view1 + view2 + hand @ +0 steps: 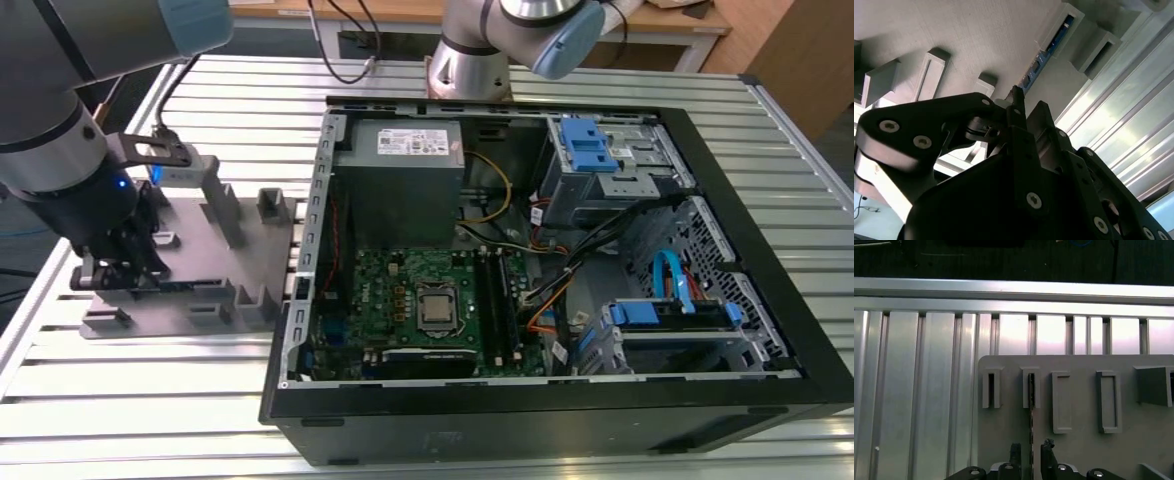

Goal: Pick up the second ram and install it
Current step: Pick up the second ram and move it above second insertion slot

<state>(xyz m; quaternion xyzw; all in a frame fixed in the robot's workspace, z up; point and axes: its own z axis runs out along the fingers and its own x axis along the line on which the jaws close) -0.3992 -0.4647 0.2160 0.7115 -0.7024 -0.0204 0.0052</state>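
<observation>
1. Exterior view: the gripper (118,268) hangs over a grey fixture plate (200,250) near the table's (160,400) edge.
2. Second wrist view: the second ram (1046,50) stands edgewise in a plate slot.
3. First wrist view: released fingers (1015,454) straddle it, second slot from the plate's corner.

Dark second ram (1030,410) stands edgewise in the grey fixture (1004,432)

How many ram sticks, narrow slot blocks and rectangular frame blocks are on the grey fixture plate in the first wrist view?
Ram sticks: 1, the second ram, standing in a slot block, with the gripper open astride it
Narrow slot blocks: 2
Rectangular frame blocks: 2
Total: 5
</observation>
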